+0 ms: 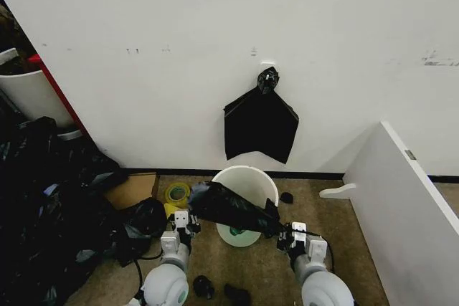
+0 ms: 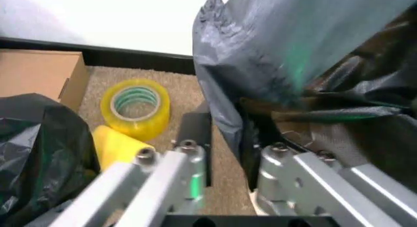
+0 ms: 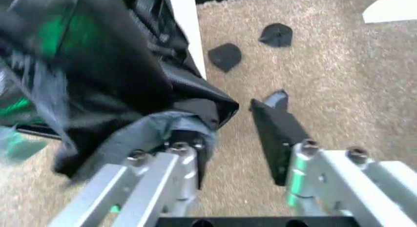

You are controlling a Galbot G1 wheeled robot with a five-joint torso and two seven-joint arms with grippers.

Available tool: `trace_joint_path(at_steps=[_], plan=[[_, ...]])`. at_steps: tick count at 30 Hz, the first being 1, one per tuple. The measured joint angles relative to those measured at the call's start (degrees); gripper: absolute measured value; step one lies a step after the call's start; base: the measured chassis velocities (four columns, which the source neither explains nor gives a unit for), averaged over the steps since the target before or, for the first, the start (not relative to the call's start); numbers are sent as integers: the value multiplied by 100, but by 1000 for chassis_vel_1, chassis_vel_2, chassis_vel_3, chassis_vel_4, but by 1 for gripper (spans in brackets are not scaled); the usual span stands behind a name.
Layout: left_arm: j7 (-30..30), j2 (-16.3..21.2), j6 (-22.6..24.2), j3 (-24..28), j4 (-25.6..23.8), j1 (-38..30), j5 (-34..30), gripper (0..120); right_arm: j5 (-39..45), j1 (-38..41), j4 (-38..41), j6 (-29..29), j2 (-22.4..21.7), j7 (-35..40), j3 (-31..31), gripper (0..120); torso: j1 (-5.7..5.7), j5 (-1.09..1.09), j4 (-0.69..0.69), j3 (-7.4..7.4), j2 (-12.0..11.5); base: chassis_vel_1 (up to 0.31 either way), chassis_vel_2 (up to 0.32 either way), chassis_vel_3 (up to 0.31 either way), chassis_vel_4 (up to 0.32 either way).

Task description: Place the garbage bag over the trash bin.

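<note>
The cream-white trash bin (image 1: 246, 179) stands on the carpet against the wall. The glossy black garbage bag (image 1: 233, 210) is stretched across the bin's near rim between my two grippers. My left gripper (image 1: 184, 224) is at the bag's left end and my right gripper (image 1: 290, 235) at its right end. In the left wrist view the bag (image 2: 286, 66) drapes over one finger of the left gripper (image 2: 225, 139), whose jaws stand apart over bare carpet. In the right wrist view the bag (image 3: 111, 85) likewise hangs over one finger of the right gripper (image 3: 238, 124); the other black finger (image 3: 277, 132) is bare.
A flat black bag (image 1: 259, 128) hangs on the wall above the bin. A yellow tape roll (image 1: 177, 193), a cardboard box (image 1: 133, 190) and a heap of black sacks (image 1: 43, 198) lie left. A white panel (image 1: 401, 206) closes the right. Small black scraps (image 3: 225, 56) dot the carpet.
</note>
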Motion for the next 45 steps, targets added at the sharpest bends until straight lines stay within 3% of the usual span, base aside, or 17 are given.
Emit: trace_joint_path(at_steps=[7,10,19,28,34,38,45], plan=[[-135,208,303,-42,-542,138,-300,43,-157,-554,417,-130,82,-21,459,53,0,1,0,0,0,0,0,0,0],[-194,300,342,-73,-676,166,-394,58,-228,-825,629,-123,193,-22,638,67,0,0,0,-1,0,0,0,0,0],[-311,295,357,-55,-867,327,-392,91,-603,-1289,1171,11,369,-34,608,98,0,0,0,-1,0,0,0,0,0],[-664,308,421,-48,-1185,612,-387,100,-611,-1267,1398,47,473,-23,839,100,0,0,0,-1,0,0,0,0,0],[-107,518,474,-166,-1527,786,-391,100,-385,-783,1580,263,451,-247,1210,100,0,1,-1,-1,0,0,0,0,0],[-92,625,615,-146,-1745,972,-261,100,-138,-303,1475,289,239,-430,1308,100,0,2,3,0,0,0,0,0,0],[-162,671,633,49,-1577,725,-133,100,-72,-214,1361,259,113,-452,1325,100,0,1,-4,0,0,0,0,0,0]])
